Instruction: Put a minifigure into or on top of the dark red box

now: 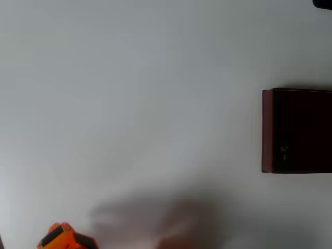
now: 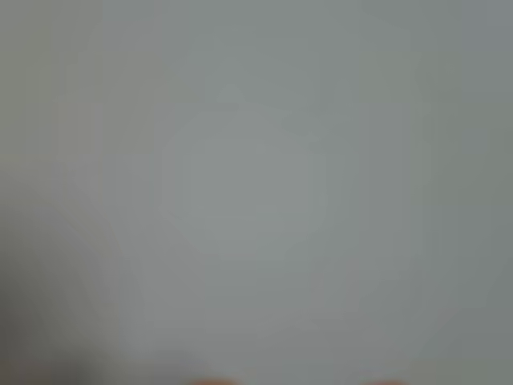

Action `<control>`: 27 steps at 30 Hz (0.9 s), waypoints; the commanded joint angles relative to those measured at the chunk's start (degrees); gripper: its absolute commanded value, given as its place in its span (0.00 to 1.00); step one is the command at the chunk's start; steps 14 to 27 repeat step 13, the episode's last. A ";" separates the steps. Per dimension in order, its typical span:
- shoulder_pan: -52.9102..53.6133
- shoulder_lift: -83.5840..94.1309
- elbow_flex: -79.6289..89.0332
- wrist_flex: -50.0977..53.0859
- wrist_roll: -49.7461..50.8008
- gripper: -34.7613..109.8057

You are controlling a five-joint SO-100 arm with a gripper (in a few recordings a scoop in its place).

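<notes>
Dark red box (image 1: 267, 129): in the overhead view we see it at the right edge, cut off by the frame, resting on the white table (image 1: 145, 93); red-brown wall on its left side, nearly black inside.
Minifigure (image 1: 284, 151): we make out a small faint greyish shape inside the box, in its lower half near the left wall; it is too dim for us to tell its pose.
Gripper (image 1: 65, 238): we see an orange part of the arm at the bottom left corner of the overhead view, well apart from the box and the figure, which lie far to its right and higher in the picture.
Gripper state: we cannot tell whether the fingers are spread or pressed together; the wrist view is a blurred grey surface with two faint pale orange tips (image 2: 215, 382) at the bottom edge.
Shadow (image 1: 166, 218): a soft grey smear on the table along the bottom edge, right of the orange part.
</notes>
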 commanded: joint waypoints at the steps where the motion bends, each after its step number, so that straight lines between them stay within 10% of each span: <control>1: -4.31 4.83 5.62 -4.57 2.99 0.29; 27: -5.01 8.70 13.62 -8.96 5.19 0.29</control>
